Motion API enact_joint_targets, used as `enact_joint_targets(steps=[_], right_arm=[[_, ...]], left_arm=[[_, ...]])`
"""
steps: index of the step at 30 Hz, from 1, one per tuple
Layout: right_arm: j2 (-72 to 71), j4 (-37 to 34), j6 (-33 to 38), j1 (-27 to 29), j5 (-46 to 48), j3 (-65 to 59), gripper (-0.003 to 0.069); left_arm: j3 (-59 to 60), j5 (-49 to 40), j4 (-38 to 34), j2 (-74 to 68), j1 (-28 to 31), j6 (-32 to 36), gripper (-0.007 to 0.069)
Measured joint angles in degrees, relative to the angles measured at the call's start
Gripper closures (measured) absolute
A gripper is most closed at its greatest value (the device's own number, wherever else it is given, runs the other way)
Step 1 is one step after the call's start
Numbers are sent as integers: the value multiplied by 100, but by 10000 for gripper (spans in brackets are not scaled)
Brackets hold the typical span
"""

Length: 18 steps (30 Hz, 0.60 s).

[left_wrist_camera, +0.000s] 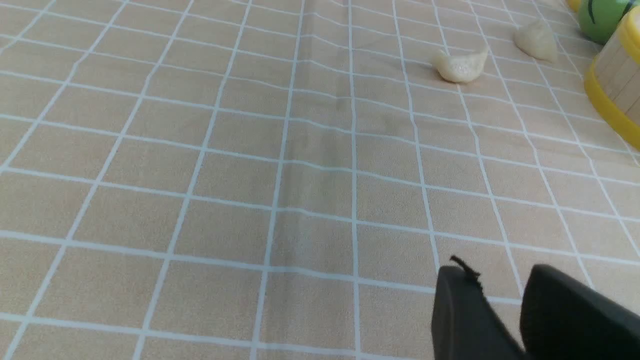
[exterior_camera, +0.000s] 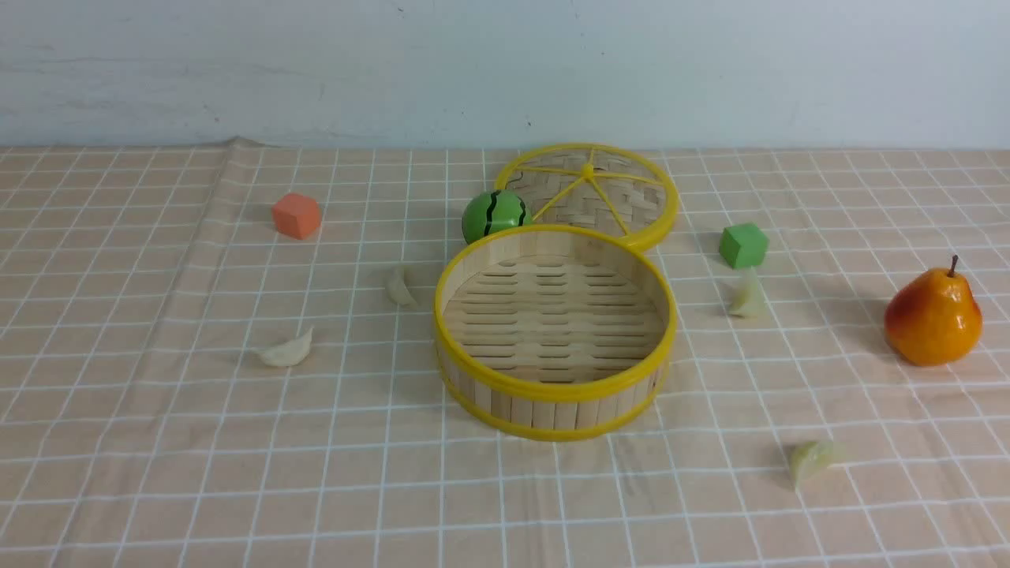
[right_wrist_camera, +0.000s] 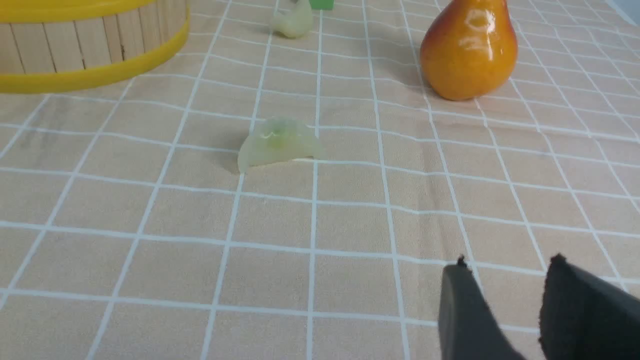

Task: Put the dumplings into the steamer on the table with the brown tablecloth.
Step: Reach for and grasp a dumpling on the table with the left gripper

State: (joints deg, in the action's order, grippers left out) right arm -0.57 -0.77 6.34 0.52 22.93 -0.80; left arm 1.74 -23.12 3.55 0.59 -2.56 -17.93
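Observation:
The steamer [exterior_camera: 552, 390] stands empty in the middle of the table's brown tablecloth [exterior_camera: 158, 473]. Two cream dumplings [exterior_camera: 288, 349] [exterior_camera: 399, 285] lie to its left. Two greenish dumplings [exterior_camera: 747, 296] [exterior_camera: 813, 459] lie to its right. Neither gripper shows in the front view. In the left wrist view, my left gripper [left_wrist_camera: 500, 272] is open and empty above bare cloth, far from the cream dumplings [left_wrist_camera: 460, 66] [left_wrist_camera: 536, 40] and the steamer wall [left_wrist_camera: 615, 85]. My right gripper [right_wrist_camera: 507, 264] is open and empty, short of a greenish dumpling [right_wrist_camera: 278, 142]; another [right_wrist_camera: 293, 21] lies beyond, with the steamer [right_wrist_camera: 75, 45] off to one side.
A flat woven lid [exterior_camera: 623, 197] lies behind the steamer with a green striped ball [exterior_camera: 495, 214] beside it. An orange cube [exterior_camera: 297, 214] sits at the back left and a green cube [exterior_camera: 742, 244] at the back right. A pear [exterior_camera: 933, 315] [right_wrist_camera: 467, 47] stands at the far right.

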Motion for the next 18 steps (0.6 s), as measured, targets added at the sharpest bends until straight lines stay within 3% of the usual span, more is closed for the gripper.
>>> enact_joint_targets(steps=[18], right_arm=[[0, 0, 0, 0, 0, 0, 420]], left_arm=[[0, 0, 0, 0, 0, 0, 425]])
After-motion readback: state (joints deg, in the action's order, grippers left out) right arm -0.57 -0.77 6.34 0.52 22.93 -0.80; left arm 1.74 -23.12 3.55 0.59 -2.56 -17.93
